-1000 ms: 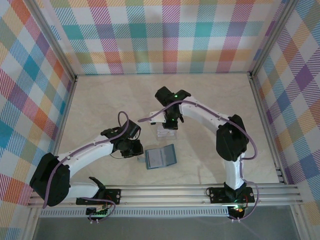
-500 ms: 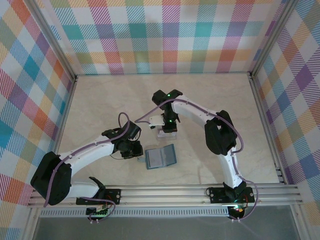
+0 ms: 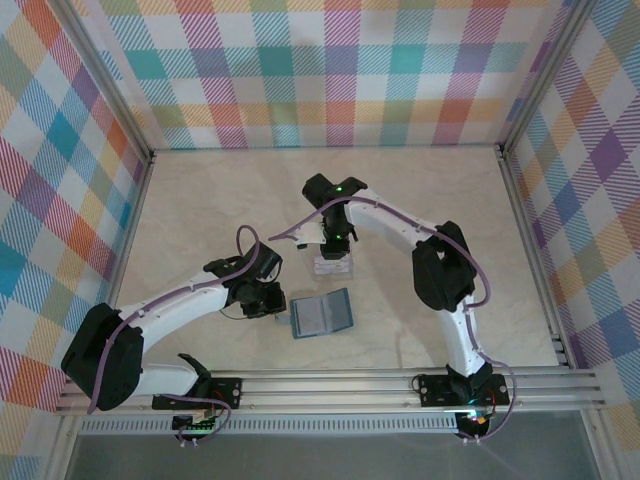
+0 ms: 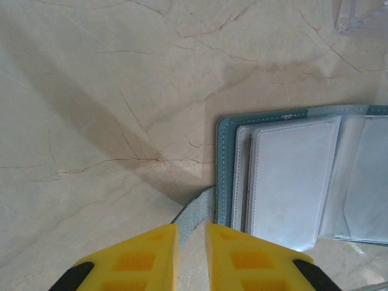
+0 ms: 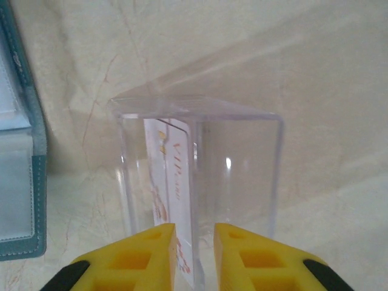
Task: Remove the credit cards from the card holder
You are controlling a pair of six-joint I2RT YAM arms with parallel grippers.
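Observation:
The card holder (image 3: 322, 314) lies open on the table, teal outside with clear pocket panels (image 4: 291, 176); its edge also shows in the right wrist view (image 5: 18, 182). My left gripper (image 4: 192, 254) sits at the holder's left edge, part open around a pale teal flap (image 4: 197, 206) of it. A whitish-pink credit card (image 5: 176, 182) stands on edge inside a clear box (image 5: 242, 170). My right gripper (image 5: 194, 257) hangs over that box (image 3: 333, 266), narrowly open, with the card against its left finger and a gap to the right finger. The dark card is hidden.
The two grippers (image 3: 272, 300) (image 3: 335, 240) work close together in the middle of the marble-look table (image 3: 200, 210). Checked walls close in the back and both sides. A metal rail (image 3: 350, 385) runs along the near edge.
The right arm's elbow has swung inward and its gripper has shifted slightly left over the clear box. The left arm and the holder have not moved.

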